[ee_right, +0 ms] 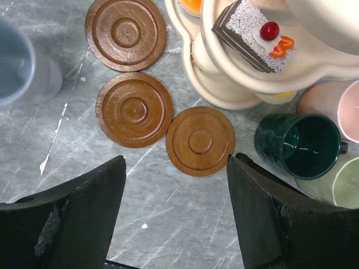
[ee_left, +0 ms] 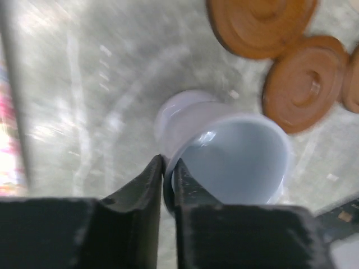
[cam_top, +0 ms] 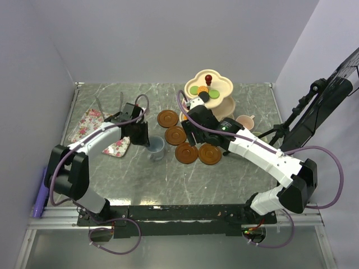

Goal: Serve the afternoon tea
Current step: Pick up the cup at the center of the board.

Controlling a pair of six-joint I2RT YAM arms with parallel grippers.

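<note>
My left gripper (ee_left: 168, 168) is shut on the rim of the grey-blue mug (ee_left: 235, 157): one finger is inside and one outside. In the top view the mug (cam_top: 157, 147) is just left of the brown saucers (cam_top: 186, 152); I cannot tell whether it rests on the table. My right gripper (ee_right: 176, 159) is open and empty, hovering over three saucers (ee_right: 134, 109). The cream tiered stand (cam_top: 208, 87) holds small cakes, among them a chocolate slice (ee_right: 247, 33). The dark green mug (ee_right: 297, 145), pink mug (ee_right: 336, 109) and light green mug (ee_right: 336, 182) stand beside it.
The floral tray (cam_top: 90, 123) lies at the left with thin metal tongs (cam_top: 100, 103) behind it. A black camera stand (cam_top: 297, 120) rises at the right edge. Grey walls enclose the marble table (cam_top: 168, 185) at the back and sides.
</note>
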